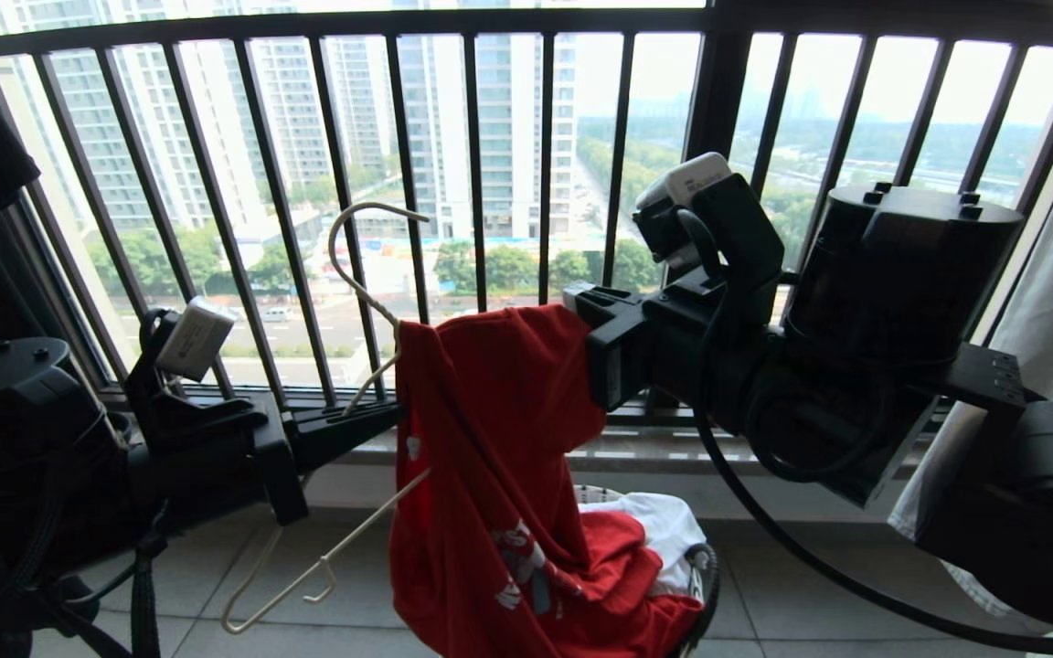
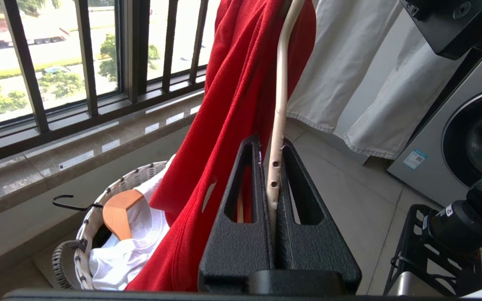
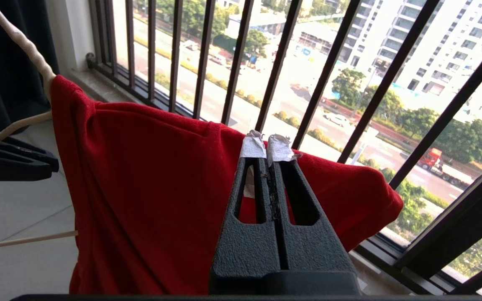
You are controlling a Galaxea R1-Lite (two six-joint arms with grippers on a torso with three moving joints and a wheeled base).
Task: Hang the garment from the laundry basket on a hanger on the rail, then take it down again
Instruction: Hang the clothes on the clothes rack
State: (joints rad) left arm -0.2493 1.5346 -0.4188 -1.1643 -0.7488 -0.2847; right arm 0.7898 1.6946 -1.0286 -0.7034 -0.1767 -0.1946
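Over on the left, the left gripper (image 1: pixel 389 416) is clamped tight on the cream hanger (image 1: pixel 357 274), pinching the wire between its fingers (image 2: pixel 241 196) just below where the hook bends up. The hanger sits tilted, its lower bar slanting down toward the floor (image 1: pixel 810 603).

The red garment (image 1: pixel 490 457) is draped over the hanger's near shoulder and stretches across to the right gripper (image 3: pixel 267 146), which is closed on the shirt's top edge, so the fabric is held between the two grippers in front of the black window railing (image 1: pixel 476 164). Its lower part trails down into the laundry basket (image 2: pixel 98 196), which stands on the floor right by the wall under the window ledge.

Inside the basket there's also a white garment (image 2: pixel 128 246) with a light-wood hanger (image 2: pixel 117 211) lying on it, dark hook poking out over the rim.

Far right of the left wrist view: a pale curtain (image 2: pixel 349 67) and a washing machine (image 2: pixel 467 138).
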